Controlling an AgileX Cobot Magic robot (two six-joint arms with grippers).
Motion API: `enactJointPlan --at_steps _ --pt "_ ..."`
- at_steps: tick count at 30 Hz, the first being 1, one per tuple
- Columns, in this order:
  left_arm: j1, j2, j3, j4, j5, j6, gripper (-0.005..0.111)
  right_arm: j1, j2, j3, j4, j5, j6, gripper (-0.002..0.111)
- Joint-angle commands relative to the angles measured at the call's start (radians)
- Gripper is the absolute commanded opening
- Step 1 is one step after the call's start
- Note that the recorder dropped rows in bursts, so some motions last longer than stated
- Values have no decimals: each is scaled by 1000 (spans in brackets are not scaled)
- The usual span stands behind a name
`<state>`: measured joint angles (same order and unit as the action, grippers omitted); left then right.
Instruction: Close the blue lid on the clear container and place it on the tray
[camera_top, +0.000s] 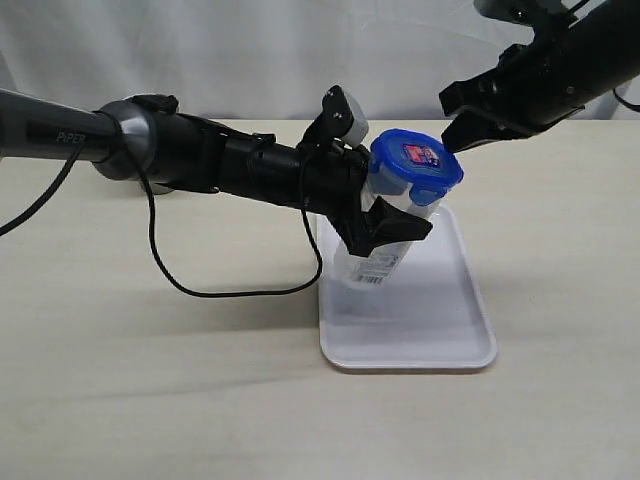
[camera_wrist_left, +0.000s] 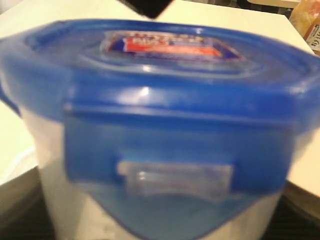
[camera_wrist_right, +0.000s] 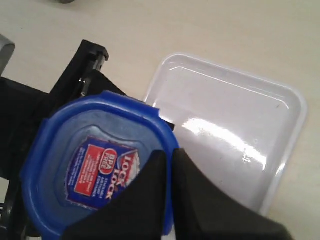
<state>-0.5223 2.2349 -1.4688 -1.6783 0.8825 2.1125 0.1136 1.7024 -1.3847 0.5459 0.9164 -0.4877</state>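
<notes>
left tool (camera_top: 393, 218): clenched round the upper wall of the clear container (camera_top: 368, 262), holding it tilted above the tray (camera_top: 440, 345)
right tool (camera_top: 462, 120): fingers pressed together, tips at the blue lid (camera_top: 415, 165) rim; contact unclear
blue lid: seated on container mouth, over the tray; glossy plastic, rounded-square, red-blue sticker (camera_wrist_right: 102, 170)
clear container: transparent, barcode label near base
tray: white, glossy, rounded corners, low rim, on pale worktop (camera_top: 150, 380)
left wrist view only: lid flap (camera_wrist_left: 175, 150) folded down, blurred
right wrist and exterior views: bare tray floor

Left gripper (camera_top: 395, 215) clamped; right gripper (camera_top: 455, 118) closed, hovering
</notes>
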Motion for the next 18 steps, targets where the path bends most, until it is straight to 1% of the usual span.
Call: enactJointPlan --at_steps 1,2,3,6,7,9,11,12,14,18 --pt "-2 -13 -10 -16 28 9 74 -8 38 7 3 6 23 14" --pt "-2 -13 -10 -16 28 9 74 -8 57 7 5 15 32 19" --pt "-2 -12 -10 -16 28 9 74 -8 65 7 20 25 25 21" --pt "-2 -12 -10 -16 24 9 74 -6 86 7 121 55 -62 35" --pt "-2 -12 -10 -16 24 9 74 -6 86 5 118 58 -62 37" --pt "-2 -12 -10 -16 24 9 74 -17 86 1 49 60 -11 49" --pt "-2 -12 -10 -16 25 11 74 -20 86 4 20 81 19 52" --pt "-2 -12 -10 -16 25 20 74 -20 86 4 40 104 -15 52" --pt "-2 -12 -10 -16 25 31 74 -17 86 4 171 167 -136 52" --pt "-2 -12 -10 -16 29 31 74 -17 88 4 184 165 -149 55"
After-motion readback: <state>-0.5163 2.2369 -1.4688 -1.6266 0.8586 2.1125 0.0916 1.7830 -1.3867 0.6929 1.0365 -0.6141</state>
